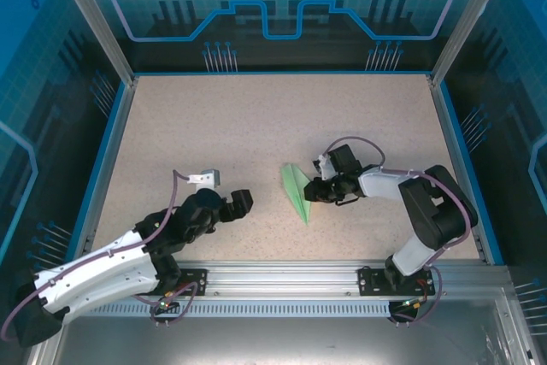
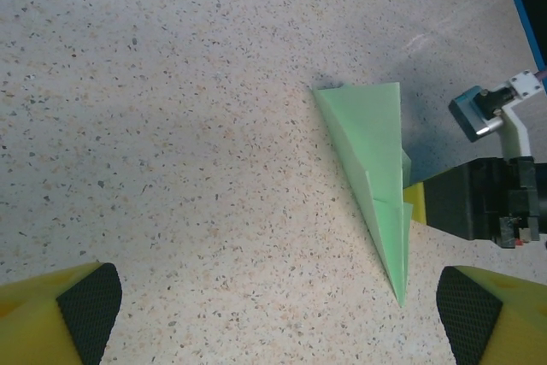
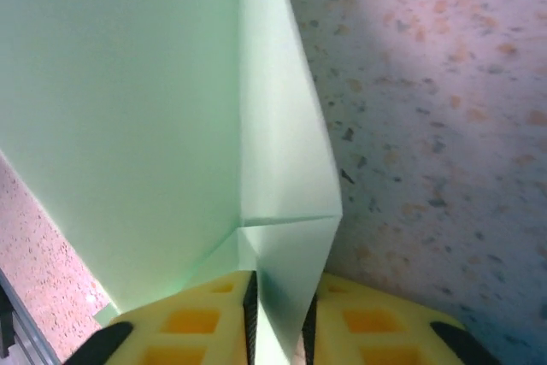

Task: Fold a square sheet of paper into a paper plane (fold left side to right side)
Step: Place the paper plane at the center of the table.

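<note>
The square sheet of paper (image 1: 296, 191), pale mint green, lies on the speckled table folded into a pointed wedge, tip toward the near edge. In the left wrist view the paper plane (image 2: 376, 168) lies flat with its tip down. My right gripper (image 1: 309, 191) is at the wedge's right edge. In the right wrist view a raised flap of the paper (image 3: 128, 108) stands between the yellow fingers of my right gripper (image 3: 278, 322), whose jaws are narrowly parted. My left gripper (image 1: 244, 203) sits left of the paper, apart from it. Here my left gripper (image 2: 278, 314) is wide open over bare table.
The table (image 1: 256, 126) is walled by blue edging and glass panels. An aluminium rail (image 1: 282, 275) with both arm bases runs along the near edge. The right arm's wrist camera (image 2: 479, 113) sits just right of the paper.
</note>
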Tool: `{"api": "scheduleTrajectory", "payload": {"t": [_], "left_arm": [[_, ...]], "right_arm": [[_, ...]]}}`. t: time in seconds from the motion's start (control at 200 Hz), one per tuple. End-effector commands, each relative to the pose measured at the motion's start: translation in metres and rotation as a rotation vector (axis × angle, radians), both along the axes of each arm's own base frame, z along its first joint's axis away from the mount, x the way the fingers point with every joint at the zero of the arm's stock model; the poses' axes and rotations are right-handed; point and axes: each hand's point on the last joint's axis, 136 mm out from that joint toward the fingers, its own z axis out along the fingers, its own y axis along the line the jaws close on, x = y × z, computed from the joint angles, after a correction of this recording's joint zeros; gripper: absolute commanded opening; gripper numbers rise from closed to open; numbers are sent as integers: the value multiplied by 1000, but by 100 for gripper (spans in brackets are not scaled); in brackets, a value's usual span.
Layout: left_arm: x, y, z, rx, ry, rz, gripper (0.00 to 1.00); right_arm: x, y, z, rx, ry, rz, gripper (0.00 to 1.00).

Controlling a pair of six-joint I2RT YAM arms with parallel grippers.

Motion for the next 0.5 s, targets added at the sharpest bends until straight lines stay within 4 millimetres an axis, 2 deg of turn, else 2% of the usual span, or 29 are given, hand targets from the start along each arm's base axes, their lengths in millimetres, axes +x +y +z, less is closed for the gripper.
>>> {"api": "scheduleTrajectory", "payload": {"t": [0.0,0.15,0.235,0.315,0.495], "left_arm": [[0,0,-3,21,3,0,99],[2,-3,-2,28,3,-12,99],[3,-5,-2,29,3,-15,99],[4,-8,-2,26,2,-22,99],[4,-11,-3,25,9,-32,99]], "right_arm": [[1,-16,16,-87,-52,0,30],[-1,-30,47,-213,-144,13,38],[-8,-26,58,-256,-173,57,45],[-17,-13,58,-261,-161,104,48],[-27,11,40,-291,-120,167,49]]}}
